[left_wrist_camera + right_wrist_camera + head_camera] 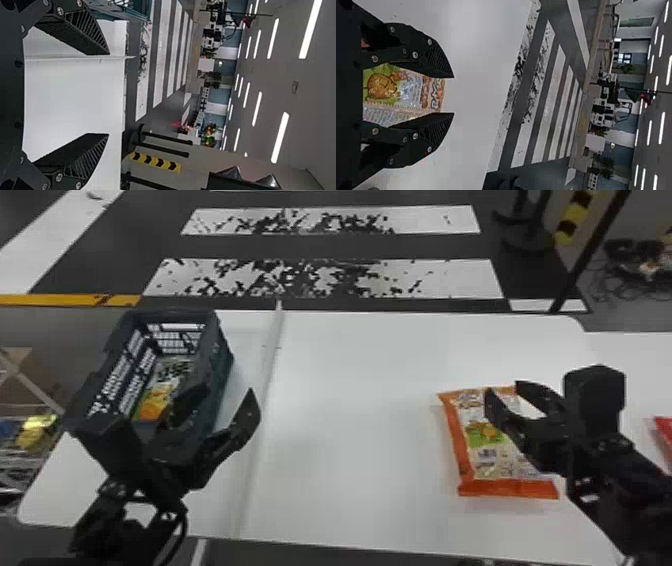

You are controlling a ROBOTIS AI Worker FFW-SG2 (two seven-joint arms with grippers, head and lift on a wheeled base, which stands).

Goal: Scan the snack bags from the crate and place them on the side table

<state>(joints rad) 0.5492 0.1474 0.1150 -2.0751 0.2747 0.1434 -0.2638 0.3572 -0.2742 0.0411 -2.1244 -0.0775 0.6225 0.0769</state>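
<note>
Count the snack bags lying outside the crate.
1 for certain: the orange-edged bag on the white table, below the right gripper. Something red, cut off at the head view's right edge, may be another.

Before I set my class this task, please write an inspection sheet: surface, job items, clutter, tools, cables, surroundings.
Surface: white table, with a raised strip across it.
Job items: crate at left, at least one snack bag inside; orange-edged bag flat at right; red item farther right.
Clutter: yellow item beyond the table's left side.
Left tool: open, by the crate.
Right tool: open, over the orange-edged bag.
Cables: black loop by the left wrist.
Surroundings: striped floor; yellow-and-black post.
</note>
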